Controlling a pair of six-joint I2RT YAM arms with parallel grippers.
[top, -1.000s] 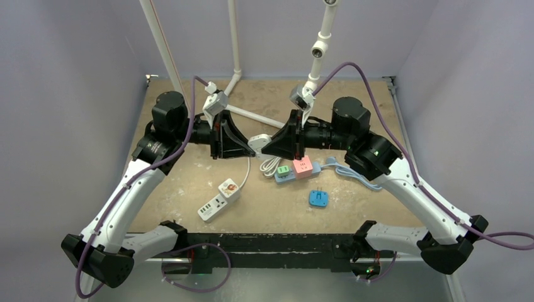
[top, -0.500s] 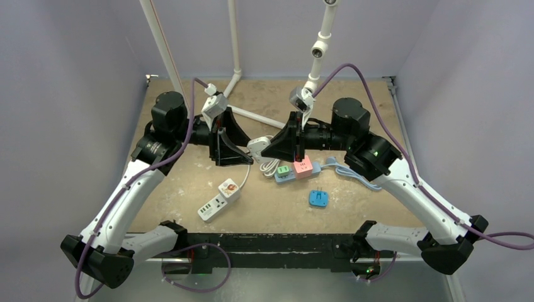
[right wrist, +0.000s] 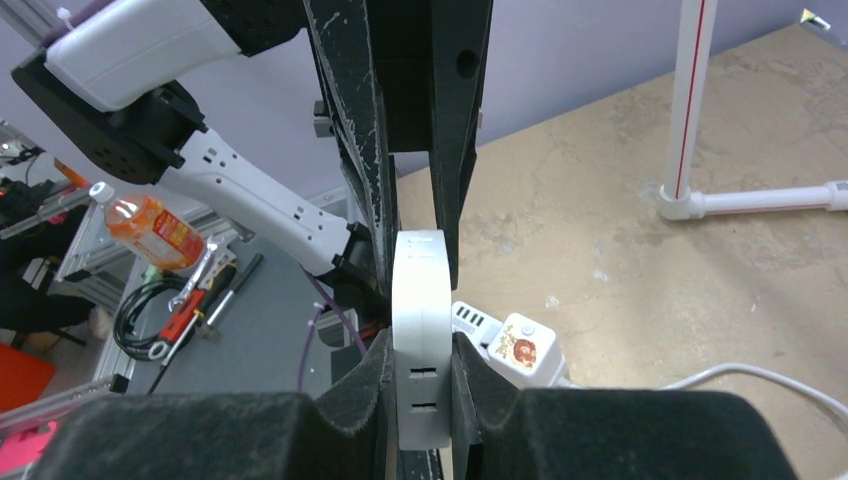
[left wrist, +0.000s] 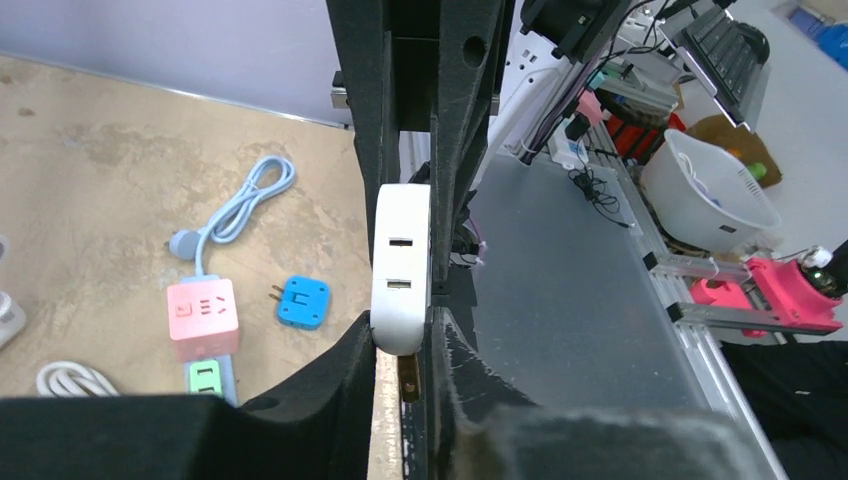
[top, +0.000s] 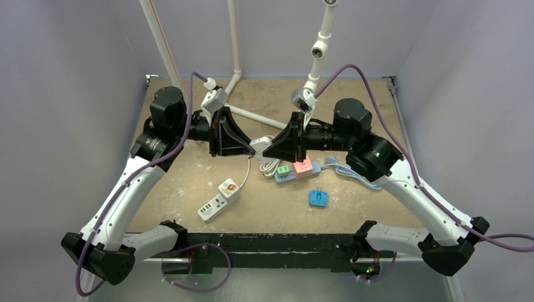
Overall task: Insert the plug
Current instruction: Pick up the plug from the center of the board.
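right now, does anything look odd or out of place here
Both arms' jaws are shut on the same white plug, held in the air between them. The blue adapter lies loose, apart from the pink-and-green power strip.

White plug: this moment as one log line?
white plug: held in air, not inserted | left gripper: shut on white plug | right gripper: shut on white plug | pink-green power strip: lying on table

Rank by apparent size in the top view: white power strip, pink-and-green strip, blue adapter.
1. white power strip and pink-and-green strip: look about alike, so not ranked against each other.
2. blue adapter: clearly smallest.
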